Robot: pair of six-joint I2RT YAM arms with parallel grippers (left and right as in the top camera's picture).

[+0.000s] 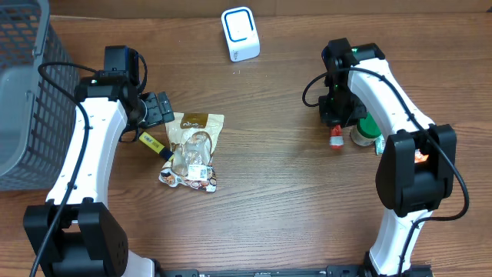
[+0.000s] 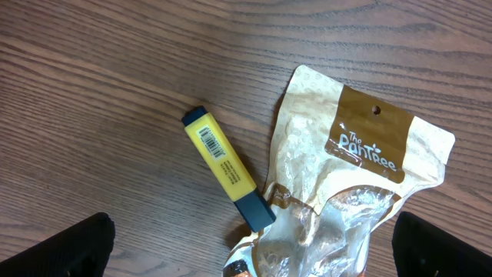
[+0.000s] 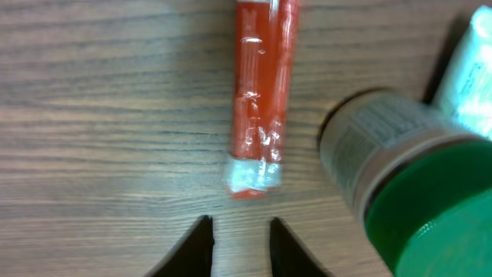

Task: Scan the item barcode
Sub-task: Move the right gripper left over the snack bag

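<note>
My right gripper (image 3: 240,250) is a bit apart, empty. The red tube (image 3: 261,92) looks light and slippery; I'd grab its middle.

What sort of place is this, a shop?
Likely a lab mock-up of a shop checkout: a white scanner-like device, a grey wire basket, and packaged goods such as the snack pouch.

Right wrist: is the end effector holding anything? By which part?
Nothing held. Right end effector is slightly open, nothing between its tips; red packet lies just ahead, untouched.
</note>
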